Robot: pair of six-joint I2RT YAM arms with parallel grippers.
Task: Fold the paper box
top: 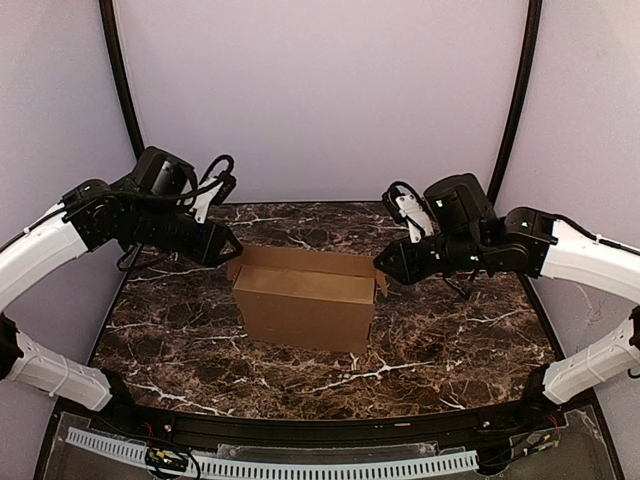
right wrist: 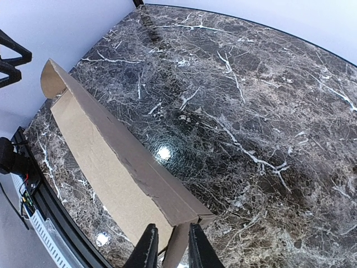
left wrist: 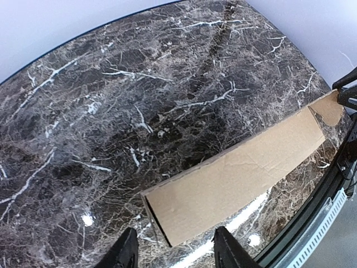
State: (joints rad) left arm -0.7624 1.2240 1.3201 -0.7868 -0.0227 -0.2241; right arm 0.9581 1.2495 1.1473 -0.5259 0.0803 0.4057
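Note:
The paper box (top: 305, 305) is plain brown cardboard and stands on its long side in the middle of the marble table (top: 450, 340). Its top edge is open towards the back. My left gripper (top: 232, 248) hovers at the box's upper left corner. In the left wrist view it (left wrist: 175, 254) is open, and the box's left end (left wrist: 240, 178) lies just ahead of the fingers. My right gripper (top: 385, 265) is at the box's right end. In the right wrist view it (right wrist: 170, 251) is partly open around the end flap (right wrist: 177, 245) of the box (right wrist: 100, 167).
The table has a black raised rim (top: 330, 430). A white slotted cable track (top: 330, 465) runs along the near edge. Pale purple walls (top: 320, 90) close in the back and sides. Bare marble lies in front of and behind the box.

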